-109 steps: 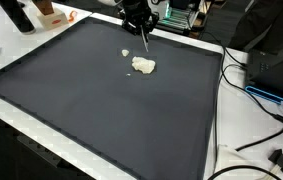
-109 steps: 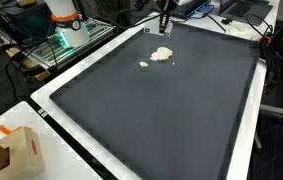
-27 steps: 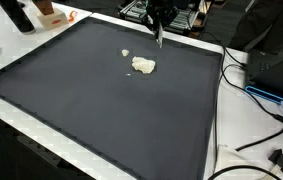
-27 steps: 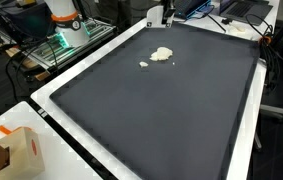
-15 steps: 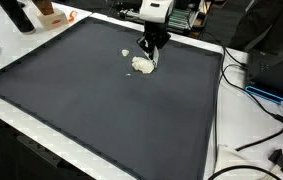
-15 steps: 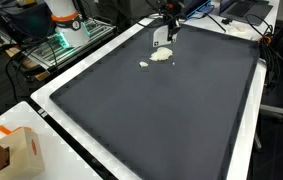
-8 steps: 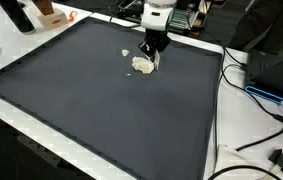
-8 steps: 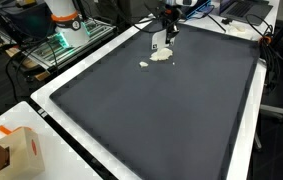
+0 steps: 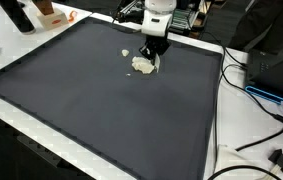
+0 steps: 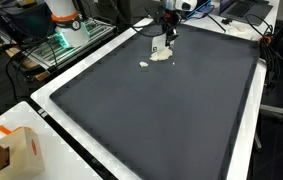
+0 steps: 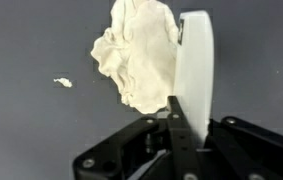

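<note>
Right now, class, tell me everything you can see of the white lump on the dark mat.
The white lump looks soft and crumpled, with irregular folded edges, like dough or wadded tissue; which, I cannot tell. It lies on the dark mat, near one edge in both exterior views. A white blade held in the gripper stands against its side. A small crumb lies apart.
</note>
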`<action>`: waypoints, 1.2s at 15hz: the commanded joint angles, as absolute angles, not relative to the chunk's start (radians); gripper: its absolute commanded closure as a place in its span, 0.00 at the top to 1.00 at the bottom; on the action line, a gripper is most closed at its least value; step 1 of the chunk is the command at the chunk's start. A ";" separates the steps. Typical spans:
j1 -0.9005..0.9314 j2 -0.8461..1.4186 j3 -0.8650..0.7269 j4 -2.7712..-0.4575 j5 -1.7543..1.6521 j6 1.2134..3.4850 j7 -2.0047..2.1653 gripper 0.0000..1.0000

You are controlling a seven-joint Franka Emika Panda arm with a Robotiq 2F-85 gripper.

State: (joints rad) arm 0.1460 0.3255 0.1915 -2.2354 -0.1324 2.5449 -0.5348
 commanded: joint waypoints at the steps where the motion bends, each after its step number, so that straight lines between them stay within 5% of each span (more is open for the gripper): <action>1: 0.127 0.343 0.206 -2.245 -0.144 2.583 -0.534 0.01; 18: 0.088 0.282 0.196 -2.383 -0.150 2.648 -0.542 0.01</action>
State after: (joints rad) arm 0.1147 0.3032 0.1990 -2.3027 -0.1319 2.6120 -0.5343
